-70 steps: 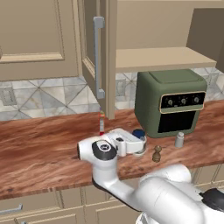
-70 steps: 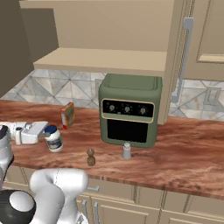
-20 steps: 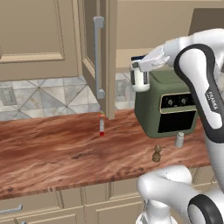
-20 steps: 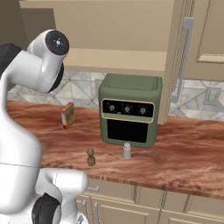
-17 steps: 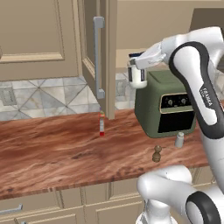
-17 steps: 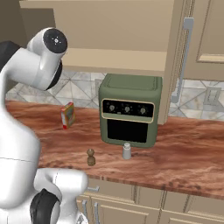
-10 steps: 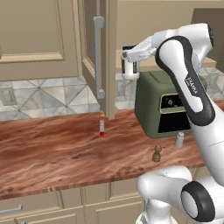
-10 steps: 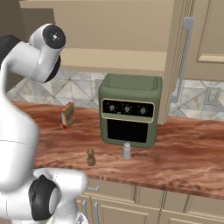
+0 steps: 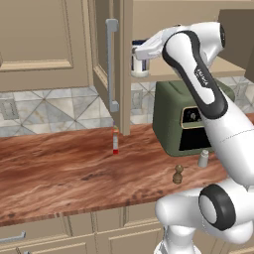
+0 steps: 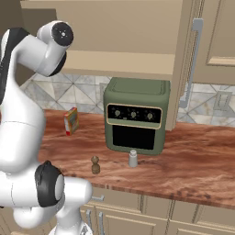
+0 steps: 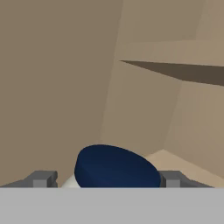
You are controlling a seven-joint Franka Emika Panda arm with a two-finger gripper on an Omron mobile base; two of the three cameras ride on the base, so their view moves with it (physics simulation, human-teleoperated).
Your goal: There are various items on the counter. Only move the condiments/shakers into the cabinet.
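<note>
The end effector (image 9: 139, 55) holds the white jar (image 9: 140, 64) in front of the cabinet shelf (image 9: 225, 67), above the green oven (image 9: 183, 119). Pepper mill (image 9: 177, 174) and shaker (image 9: 203, 158) stand before the oven.

We see a green oven (image 9: 188, 124) standing against the tiled wall (image 9: 54, 111). Left of it, a small red-and-yellow box (image 10: 70, 121) stands upright. Drawers (image 10: 133, 215) run below.
</note>
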